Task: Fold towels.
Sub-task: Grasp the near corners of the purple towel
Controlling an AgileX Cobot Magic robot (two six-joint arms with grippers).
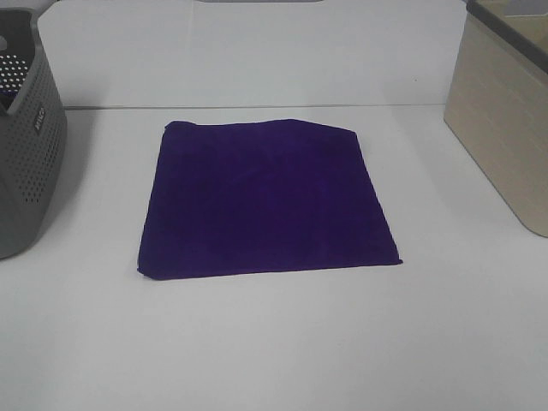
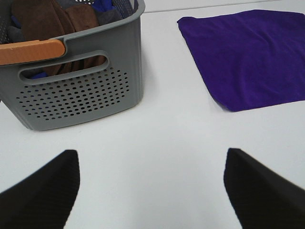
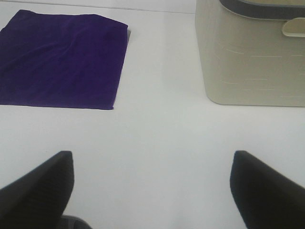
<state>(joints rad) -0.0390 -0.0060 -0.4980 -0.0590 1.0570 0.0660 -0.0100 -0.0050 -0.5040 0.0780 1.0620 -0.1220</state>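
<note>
A dark purple towel (image 1: pixel 265 201) lies spread flat in the middle of the white table. It also shows in the left wrist view (image 2: pixel 248 57) and in the right wrist view (image 3: pixel 62 59). Neither arm shows in the high view. My left gripper (image 2: pixel 152 188) is open and empty above bare table, short of the towel and next to the grey basket. My right gripper (image 3: pixel 152 191) is open and empty above bare table, between the towel and the beige bin.
A grey perforated basket (image 1: pixel 26 145) with an orange handle (image 2: pixel 31 51) stands at the left and holds brown and blue cloths (image 2: pixel 47 21). A beige bin (image 1: pixel 505 120) with a dark rim stands at the right, also in the right wrist view (image 3: pixel 252 57).
</note>
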